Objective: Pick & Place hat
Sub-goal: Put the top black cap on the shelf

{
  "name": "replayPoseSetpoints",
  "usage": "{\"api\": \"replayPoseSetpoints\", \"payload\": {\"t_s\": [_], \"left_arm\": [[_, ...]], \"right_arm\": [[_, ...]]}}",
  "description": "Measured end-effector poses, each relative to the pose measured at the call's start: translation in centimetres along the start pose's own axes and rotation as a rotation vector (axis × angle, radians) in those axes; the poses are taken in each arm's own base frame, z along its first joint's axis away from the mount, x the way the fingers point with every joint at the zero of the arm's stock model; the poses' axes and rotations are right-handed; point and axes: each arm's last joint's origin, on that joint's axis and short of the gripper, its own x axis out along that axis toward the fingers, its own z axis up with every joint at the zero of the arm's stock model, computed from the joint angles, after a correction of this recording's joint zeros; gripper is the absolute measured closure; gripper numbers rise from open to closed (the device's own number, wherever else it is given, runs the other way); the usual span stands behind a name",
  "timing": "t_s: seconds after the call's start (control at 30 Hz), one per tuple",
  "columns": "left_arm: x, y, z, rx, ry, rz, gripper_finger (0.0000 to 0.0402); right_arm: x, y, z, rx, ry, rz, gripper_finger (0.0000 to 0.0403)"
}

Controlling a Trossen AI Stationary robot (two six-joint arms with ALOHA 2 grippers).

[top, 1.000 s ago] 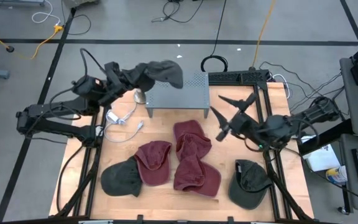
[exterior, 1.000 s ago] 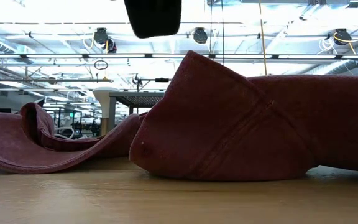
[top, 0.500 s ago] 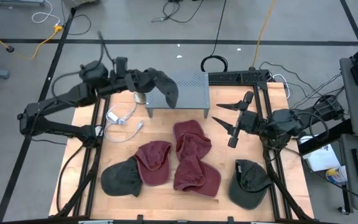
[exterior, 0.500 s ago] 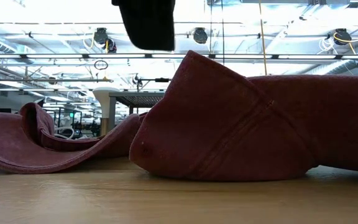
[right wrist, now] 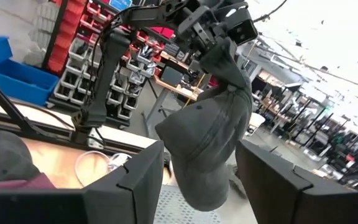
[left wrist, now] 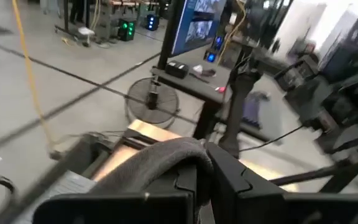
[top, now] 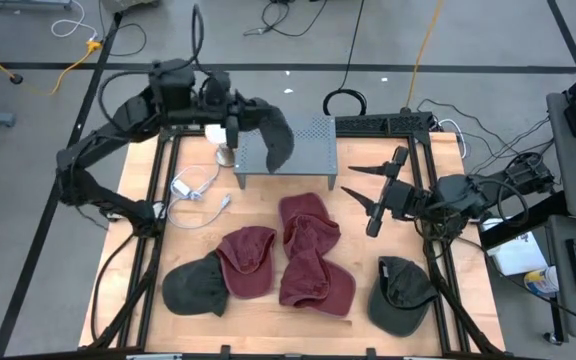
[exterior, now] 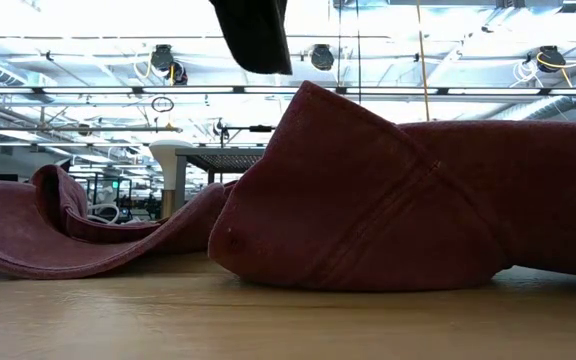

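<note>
The left gripper (top: 230,112) pinches a grey hat (top: 271,133), which dangles below its fingers above the perforated stand (top: 298,150). Best lower it centred before releasing. The right gripper (top: 376,193) waits alongside, fingers half open.

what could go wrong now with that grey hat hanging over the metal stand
1. The left gripper pinches the grey hat only by an edge, so the dangling cap could slip free early.
2. The hat hangs near the front edge of the perforated metal stand; released here, it might slide off onto the red hats.
3. The open right gripper waits close to the stand, where a swinging hat could snag.
</note>
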Motion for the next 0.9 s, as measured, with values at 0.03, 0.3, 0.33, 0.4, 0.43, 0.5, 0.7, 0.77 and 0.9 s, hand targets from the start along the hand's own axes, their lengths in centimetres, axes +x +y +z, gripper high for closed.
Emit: {"api": "replayPoseSetpoints", "payload": {"t_s": [0.03, 0.3, 0.33, 0.4, 0.43, 0.5, 0.7, 0.77, 0.9], "left_arm": [[0.2, 0.1, 0.1, 0.037, 0.006, 0.005, 0.0387], [3.4, 1.3, -0.8, 0.338, 0.075, 0.061, 0.0387], [3.8, 1.4, -1.0, 0.371, 0.087, 0.061, 0.0387], [4.7, 1.7, -1.5, 0.434, 0.102, 0.052, 0.0387], [5.2, 1.8, -1.6, 0.456, 0.103, 0.041, 0.0387], [6.2, 2.0, -2.0, 0.492, 0.099, 0.011, 0.0387], [9.1, 2.8, -2.8, 0.530, 0.059, -0.054, 0.0387], [9.8, 3.3, -3.1, 0.527, 0.058, -0.071, 0.0387], [11.0, 4.7, -4.3, 0.502, 0.112, -0.092, 0.0387]], "right_arm": [[0.0, 0.0, 0.0, -0.013, 0.000, 0.000, 0.0211], [0.0, -0.2, -0.1, -0.061, 0.042, -0.071, 0.0211], [0.0, -0.2, -0.1, -0.061, 0.043, -0.074, 0.0211], [0.0, -0.2, -0.1, -0.060, 0.041, -0.070, 0.0211], [0.0, -0.2, -0.1, -0.060, 0.040, -0.069, 0.0211], [0.0, -0.2, -0.1, -0.060, 0.040, -0.068, 0.0211], [0.0, -0.2, -0.1, -0.035, 0.039, -0.069, 0.0211], [0.0, -0.2, -0.1, -0.008, 0.038, -0.070, 0.0211], [0.0, -0.2, -0.1, 0.003, 0.038, -0.070, 0.0211]]}}
